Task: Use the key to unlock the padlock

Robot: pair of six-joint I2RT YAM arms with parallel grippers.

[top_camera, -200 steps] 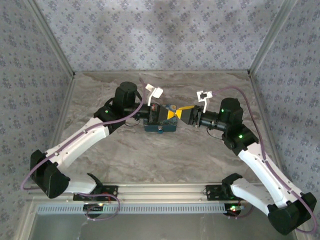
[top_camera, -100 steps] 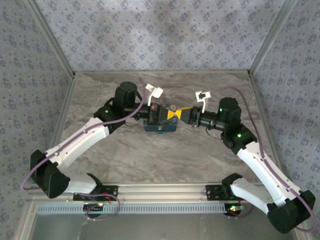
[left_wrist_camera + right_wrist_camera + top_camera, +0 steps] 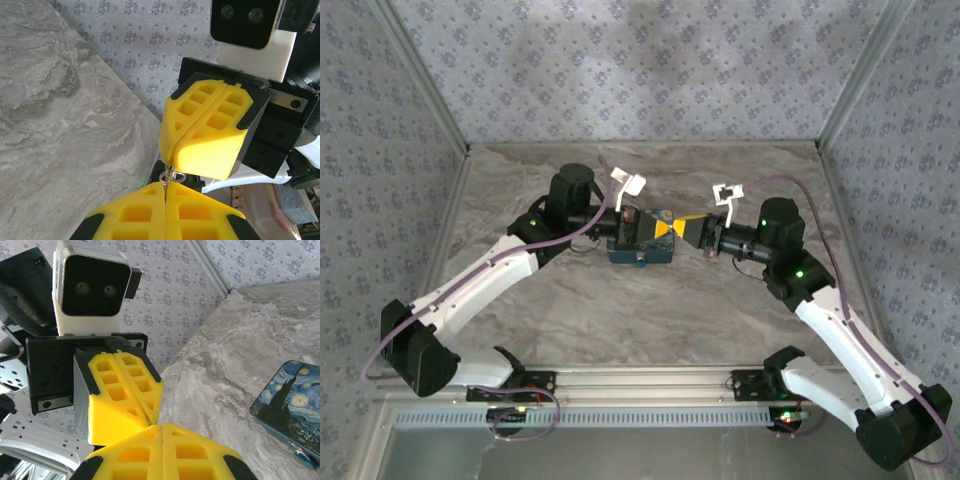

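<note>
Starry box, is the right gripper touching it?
Apart. The right wrist view shows bare marble table between the right gripper and the starry-night box.

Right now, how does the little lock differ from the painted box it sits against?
Size: the padlock is tiny; the box is far larger. Look: the box carries a blue-and-yellow night-sky print, while the padlock is plain dark teal-blue with a pale metal spot. Place: the box lies flat on the table; the padlock sits at the box's near side. Both are bluish.
</note>
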